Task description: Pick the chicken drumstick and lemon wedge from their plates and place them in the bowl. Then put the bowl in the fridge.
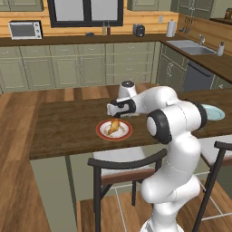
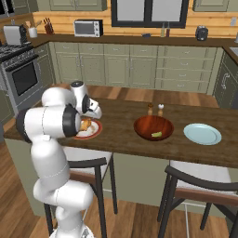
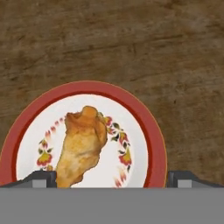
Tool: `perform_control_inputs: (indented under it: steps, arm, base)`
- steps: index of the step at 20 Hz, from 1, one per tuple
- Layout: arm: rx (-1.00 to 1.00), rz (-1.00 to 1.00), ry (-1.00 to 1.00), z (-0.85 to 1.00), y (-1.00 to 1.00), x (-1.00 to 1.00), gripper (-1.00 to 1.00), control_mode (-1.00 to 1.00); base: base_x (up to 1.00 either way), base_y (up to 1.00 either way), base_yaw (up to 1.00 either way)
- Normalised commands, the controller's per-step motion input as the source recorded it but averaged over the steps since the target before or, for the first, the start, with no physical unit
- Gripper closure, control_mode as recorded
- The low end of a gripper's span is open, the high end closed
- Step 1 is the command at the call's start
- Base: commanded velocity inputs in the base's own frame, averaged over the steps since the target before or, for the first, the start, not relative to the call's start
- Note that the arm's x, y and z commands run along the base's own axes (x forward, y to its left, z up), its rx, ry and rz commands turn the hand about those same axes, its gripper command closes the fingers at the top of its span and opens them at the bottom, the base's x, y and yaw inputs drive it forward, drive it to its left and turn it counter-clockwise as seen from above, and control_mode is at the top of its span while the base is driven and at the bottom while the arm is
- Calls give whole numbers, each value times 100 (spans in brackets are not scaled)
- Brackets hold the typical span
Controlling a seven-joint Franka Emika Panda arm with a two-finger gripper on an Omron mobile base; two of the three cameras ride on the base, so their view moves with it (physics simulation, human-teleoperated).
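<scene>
- Fingertips first: in the hand view my gripper (image 3: 112, 178) shows two dark tips at the bottom edge, spread as wide as they go, with nothing between them in grasp.
- Between those tips lies the chicken drumstick (image 3: 82, 146), one piece, resting on the red-rimmed plate (image 3: 151, 131). Its narrow end sits nearest my fingers, left of the midline; its thick end points away and slightly right. The long axis runs roughly along my line of sight, tilted a little, so the jaws straddle it across its width.
- Judgement: the drumstick sits directly below and just ahead of the hand; a straight descent with a small shift toward the left tip should centre it before closing.
- From the left base view, my hand hovers just above that plate on the wooden counter (image 1: 68, 127), apart from the meat, not touching it.
- Farther along the counter, in the right base view, stands the bowl (image 2: 154, 127), one only, with the lemon wedge (image 2: 156, 134) already lying inside it.
- Beyond the bowl lies the light blue plate (image 2: 202, 134), bare. Plates counted: two.
- Behind the bowl stand two small shakers (image 2: 155, 109), side by side.
- Two chairs (image 2: 88, 169) front the counter on my side.
- Remaining by my reckoning: the drumstick transfer, then the bowl to the fridge.
</scene>
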Motion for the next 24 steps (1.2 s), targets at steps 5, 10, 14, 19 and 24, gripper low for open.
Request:
perform_control_inputs:
  steps: [5,10,14,19,24]
  arm:
    - [-1,0,8,-17,26,27,-100,-100]
    - [-1,0,2,-36,24,0,-100,-100]
    - [0,2,15,-45,2,4,-100,-100]
    - [-1,2,17,-34,0,6,-100,-100]
    - [0,1,1,-7,0,37,-100,-100]
  base:
    - [0,0,0]
    - [0,0,0]
    - [0,0,0]
    - [0,0,0]
    - [0,0,0]
